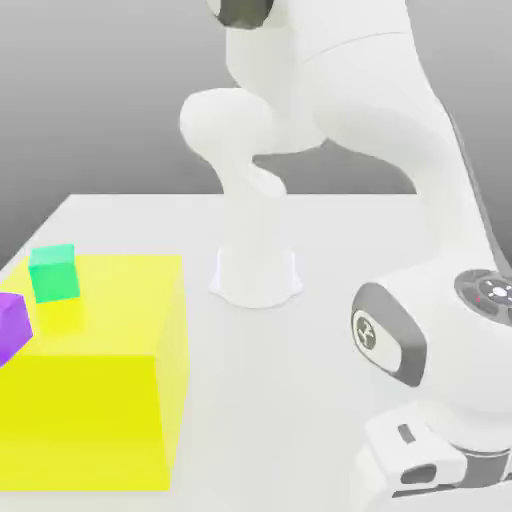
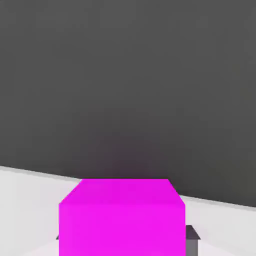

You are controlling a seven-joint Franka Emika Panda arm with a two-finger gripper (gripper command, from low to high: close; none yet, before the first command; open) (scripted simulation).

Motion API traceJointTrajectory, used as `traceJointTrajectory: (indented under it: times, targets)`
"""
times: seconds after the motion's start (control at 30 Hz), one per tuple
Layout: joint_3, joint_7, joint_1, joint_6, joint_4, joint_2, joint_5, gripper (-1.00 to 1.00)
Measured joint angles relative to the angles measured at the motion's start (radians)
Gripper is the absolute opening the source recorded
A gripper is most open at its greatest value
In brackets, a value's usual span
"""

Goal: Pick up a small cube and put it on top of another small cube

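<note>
The magenta cube (image 2: 120, 217) sits on the white desk (image 1: 330, 230), seen close up in the hand view, with its top face in full sight and its near face cut off by the picture's bottom edge. The end effector (image 2: 122, 246) is closed on this cube: one dark finger (image 2: 192, 240) lies flush against one of its sides, and a thin dark sliver shows against the opposite side. In the exterior view the white arm (image 1: 330, 60) rises from its round base (image 1: 256, 275) near the middle of the desk and bends down to the lower corner on the exterior view's right, where the wrist and hand hang low over the desk. On the exterior view's left stands a big yellow block (image 1: 90, 400), well apart from the hand. A small green cube (image 1: 52, 272) rests upright on the block's top near its far left corner. Just beside it, nearer the camera, a violet cube (image 1: 10, 325) sits tilted at the block's left edge, partly cut off by the picture's border.
</note>
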State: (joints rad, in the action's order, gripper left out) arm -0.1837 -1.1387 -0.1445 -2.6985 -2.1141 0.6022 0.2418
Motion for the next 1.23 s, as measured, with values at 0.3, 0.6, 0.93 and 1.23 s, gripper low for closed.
traceJointTrajectory:
  times: [0.3,0.6,0.93,1.23]
  targets:
    - [0.031,0.008,0.098,0.194,-0.078,-0.272,-0.063,-1.00]
    - [0.196,-0.070,0.315,0.403,-0.185,-0.591,-0.090,-1.00]
    - [0.343,-0.138,0.521,0.630,-0.305,-0.955,-0.151,-1.00]
    - [0.382,-0.142,0.559,0.496,-0.426,-0.945,-0.166,1.00]
